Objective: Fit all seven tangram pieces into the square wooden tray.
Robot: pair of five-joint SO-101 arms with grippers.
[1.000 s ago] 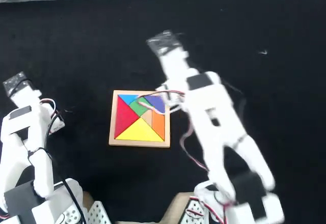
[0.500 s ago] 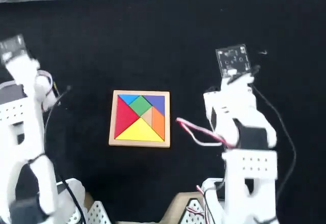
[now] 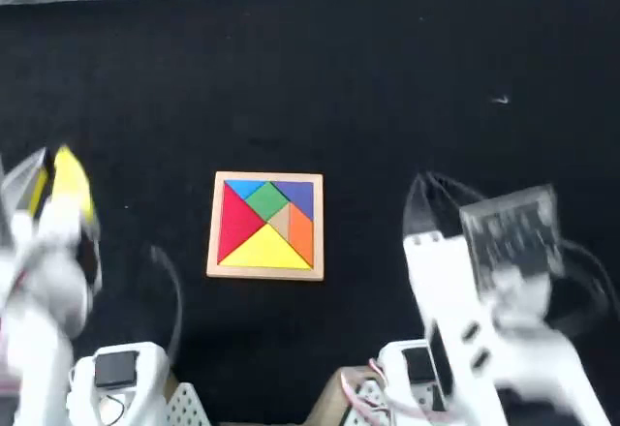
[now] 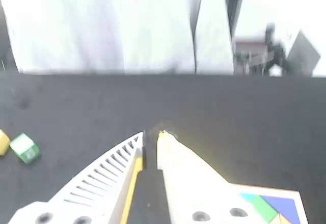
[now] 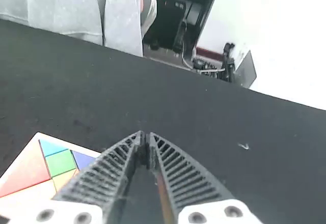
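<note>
Item: square wooden tray [image 3: 264, 274], centre of table [image 3: 465, 58], 7 tangram pieces [image 3: 262, 249] seated flush. Probably light, rigid wood (likely slick-faced); grasp by tray rim. Left gripper [image 4: 151, 134]: jaws slightly open, empty; right gripper [image 5: 147, 135]: jaws together, empty.

Lab-like workbench — black-covered table [image 3: 387, 58]; computer case [image 5: 175, 15], cables [image 5: 204, 63] behind — grey drape [image 5: 61, 5].

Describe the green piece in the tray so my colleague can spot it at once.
Near the middle of the black table lies the square wooden tray. At the middle of its far edge sits the green piece, the only green one. It is turned on its corner like a diamond between the light blue triangle and the dark blue triangle.
</note>
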